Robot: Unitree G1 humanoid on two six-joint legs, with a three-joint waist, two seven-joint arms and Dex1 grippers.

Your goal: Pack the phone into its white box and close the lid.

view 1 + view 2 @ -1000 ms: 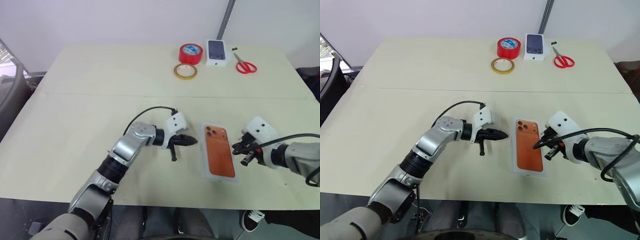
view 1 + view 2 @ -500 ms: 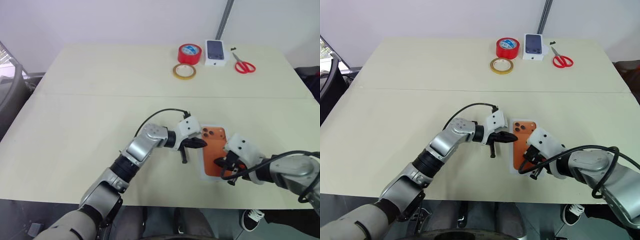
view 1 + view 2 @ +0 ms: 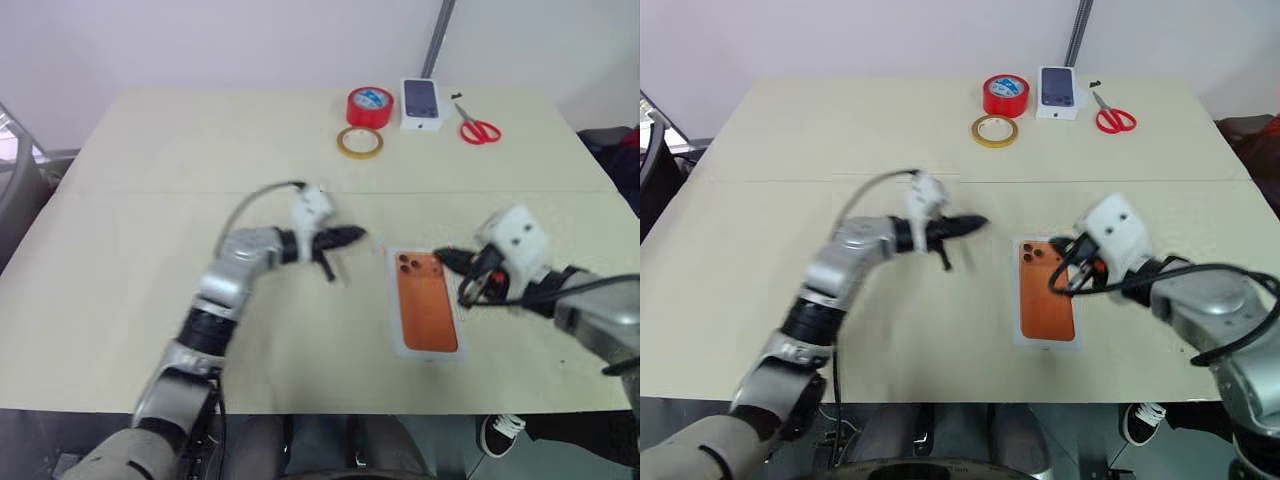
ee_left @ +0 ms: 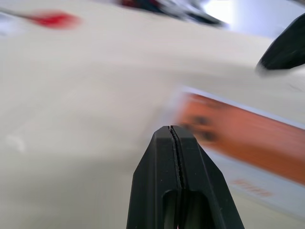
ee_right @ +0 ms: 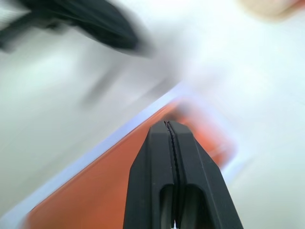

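Note:
The lid (image 3: 427,316), white with an orange phone printed on top, lies flat on the table's near right part. Pale lettering runs along the lid's side (image 4: 248,187). The phone and the white box are hidden from me. My left gripper (image 3: 358,237) is shut and empty. It hovers level to the left of the lid's far end, clear of it. My right gripper (image 3: 446,258) is also shut and empty, its fingers (image 5: 170,167) pointing across the lid's far right corner from well above it.
At the table's far edge stand a red tape roll (image 3: 369,106), a yellow tape ring (image 3: 359,142), a small white box picturing a dark phone (image 3: 421,103) and red scissors (image 3: 478,130). A seam crosses the table (image 3: 150,188) behind my arms.
Half a second ago both grippers were at the lid. My left gripper has drawn back to the left and risen. The right has lifted and moved forward. The lid has not moved on the table.

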